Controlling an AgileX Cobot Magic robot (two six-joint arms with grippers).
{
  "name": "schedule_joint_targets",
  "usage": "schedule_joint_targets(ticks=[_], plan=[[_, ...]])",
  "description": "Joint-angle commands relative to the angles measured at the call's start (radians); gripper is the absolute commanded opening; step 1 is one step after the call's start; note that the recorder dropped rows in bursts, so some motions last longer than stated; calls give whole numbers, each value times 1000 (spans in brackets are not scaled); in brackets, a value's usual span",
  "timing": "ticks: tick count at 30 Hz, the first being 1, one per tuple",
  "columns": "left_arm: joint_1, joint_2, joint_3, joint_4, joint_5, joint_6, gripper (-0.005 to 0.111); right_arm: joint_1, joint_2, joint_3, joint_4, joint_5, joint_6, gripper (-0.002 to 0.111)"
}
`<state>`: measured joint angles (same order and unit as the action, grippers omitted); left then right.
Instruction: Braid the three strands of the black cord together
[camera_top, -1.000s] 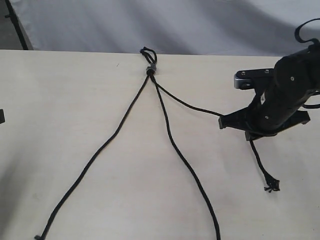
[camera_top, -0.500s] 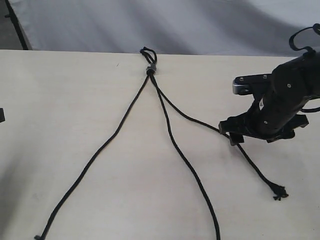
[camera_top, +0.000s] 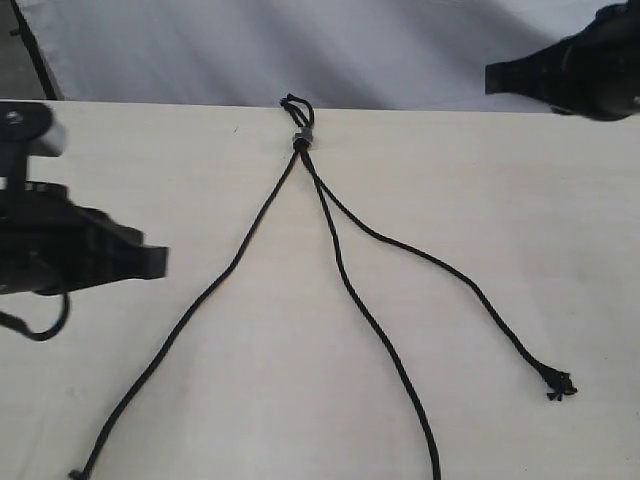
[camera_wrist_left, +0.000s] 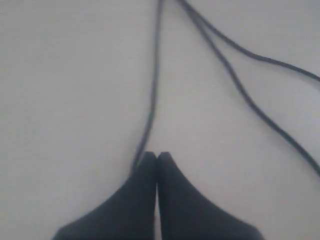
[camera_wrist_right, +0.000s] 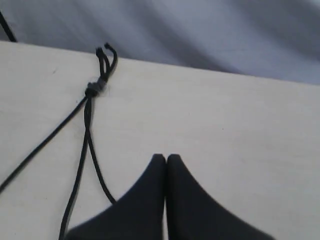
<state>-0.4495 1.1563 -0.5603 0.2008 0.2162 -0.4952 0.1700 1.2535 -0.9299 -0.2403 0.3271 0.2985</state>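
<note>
A black cord (camera_top: 300, 141) lies on a pale table (camera_top: 520, 200), with a grey cloth (camera_top: 200, 50) hanging behind it. The cord's knot (camera_top: 299, 142) and short loop (camera_top: 294, 103) sit at the table's far edge. From the knot, three strands (camera_top: 330, 225) fan out toward the near edge, unbraided and apart: left strand (camera_top: 200, 300), middle strand (camera_top: 375, 325) and right strand (camera_top: 450, 275), which ends in a frayed tip (camera_top: 558, 383).

The left claw (camera_top: 158, 260) hovers beside the left strand, pinched together and empty. The right claw (camera_top: 492, 78) is raised at the far right corner, also pinched together and empty.

A second ago the right claw sat low on the right strand. It has since let go and lifted away. That strand now lies straighter, with its tip farther right. The left claw has newly come into sight.
</note>
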Motion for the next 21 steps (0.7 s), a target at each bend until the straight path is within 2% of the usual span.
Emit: schedule_joint_targets(ticks=[1,5,9,14,17,21], plan=[[-188,171,-161,-33,40,-8,4,-6,-56,0,-28,40,-7,0],[-301,380,-340,-33,135,-6,19,-6,-48,14,-87,60,-5,0],[-362,568,-517,-30,254,1,35,-11,-48,48,-160,20,35,0],[-386,747,-719,-79,405,-8,52,-105,-48,60,-219,4,126,0],[-386,833,-804,-104,433,-8,57,-169,-48,60,-203,22,136,0],[-386,912,-897,-127,439,-8,60,-192,-48,60,-177,22,136,0]])
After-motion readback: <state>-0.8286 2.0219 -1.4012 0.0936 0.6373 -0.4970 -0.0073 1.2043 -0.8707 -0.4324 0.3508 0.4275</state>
